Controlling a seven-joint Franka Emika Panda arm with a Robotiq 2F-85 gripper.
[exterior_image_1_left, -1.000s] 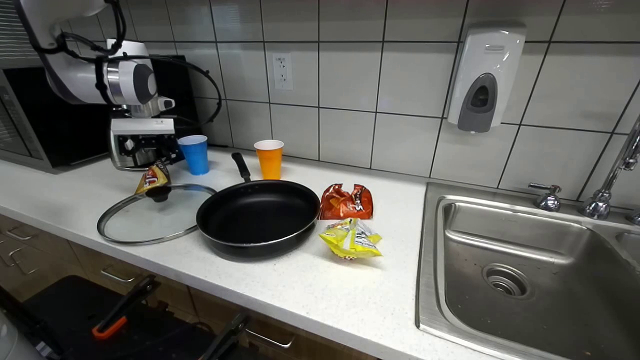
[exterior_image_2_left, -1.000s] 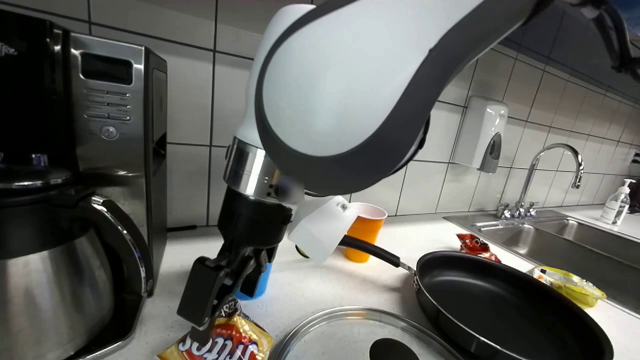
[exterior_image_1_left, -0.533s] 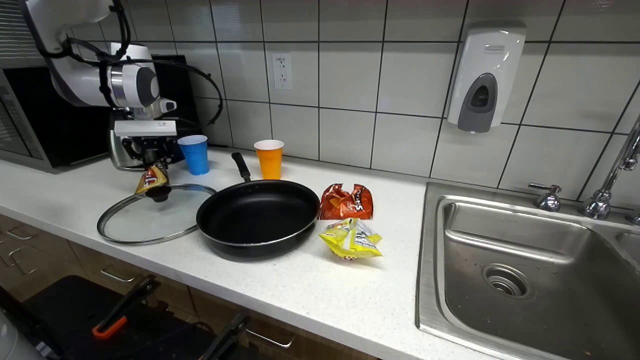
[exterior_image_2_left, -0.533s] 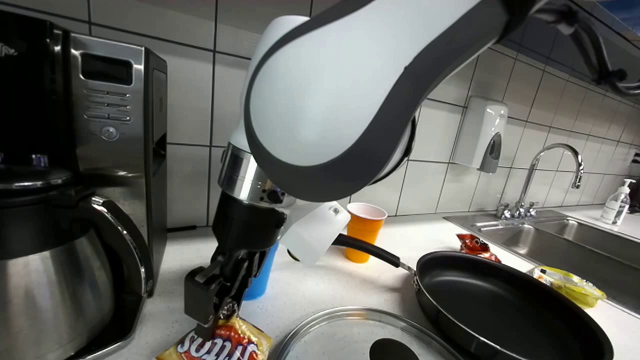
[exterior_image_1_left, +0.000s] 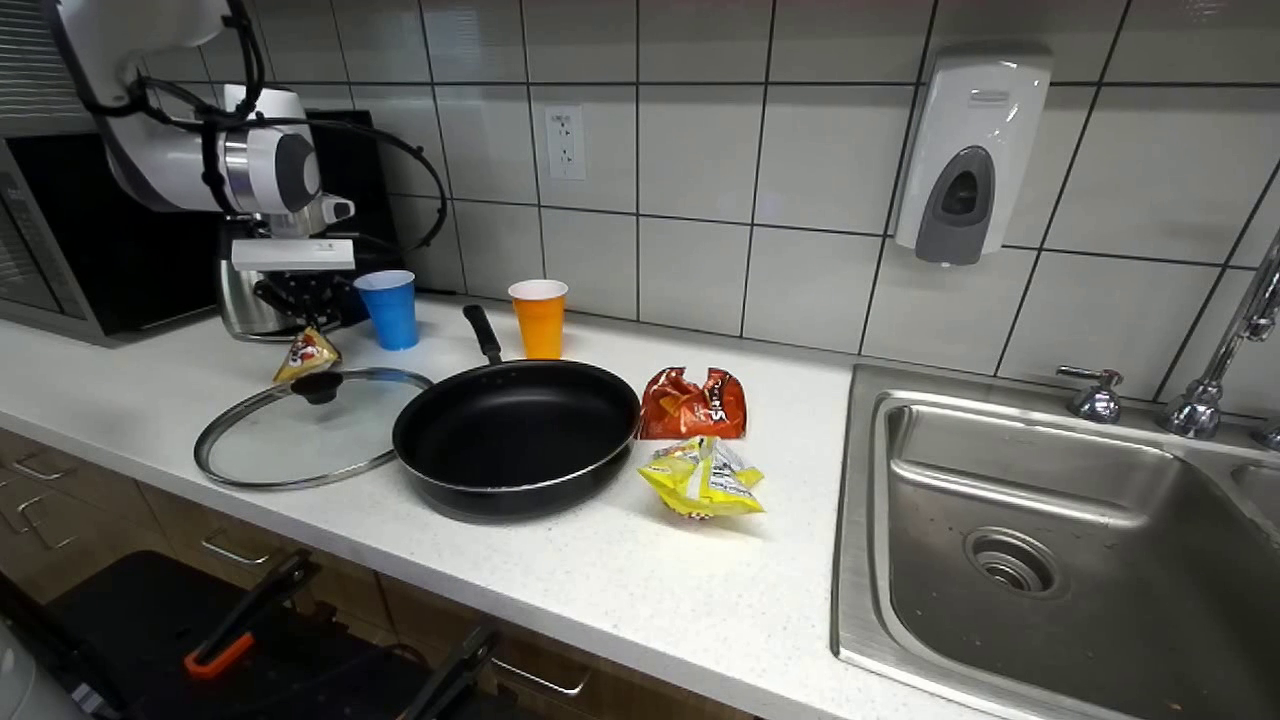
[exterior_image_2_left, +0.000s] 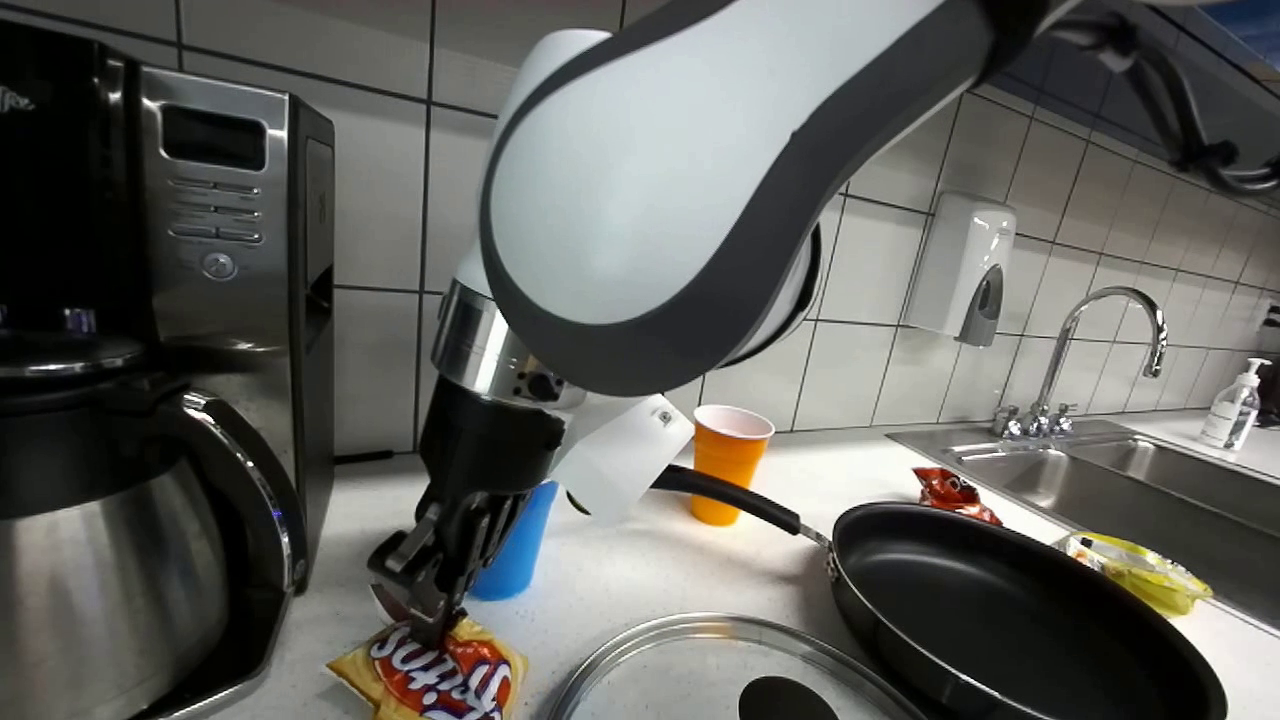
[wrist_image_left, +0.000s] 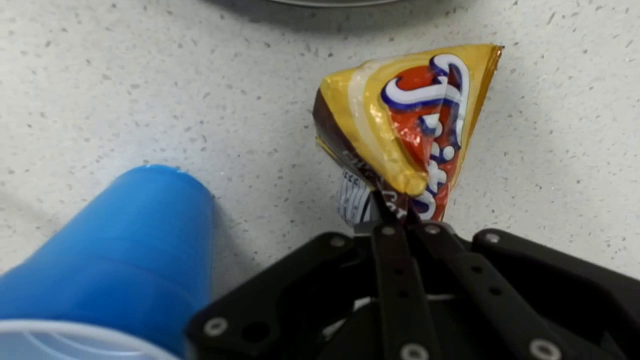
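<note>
A yellow and red Fritos bag lies on the speckled white counter, its brown-striped edge folded and pinched in the jaws. My gripper is shut on that edge in the wrist view, its fingers close together. In an exterior view the black gripper points down onto the bag, which still appears to rest on the counter. Beside the gripper stands a blue cup, apart from it. The glass lid with a black knob lies close by the bag.
A black frying pan sits beside the lid, its handle toward the wall. Behind it is an orange cup. A red bag and a yellow bag lie between pan and sink. A coffee maker stands close to the gripper.
The gripper came down and forward over the Fritos bag, and its jaws went from open to shut on the edge. The bag has folded and turned slightly; other objects stayed put.
</note>
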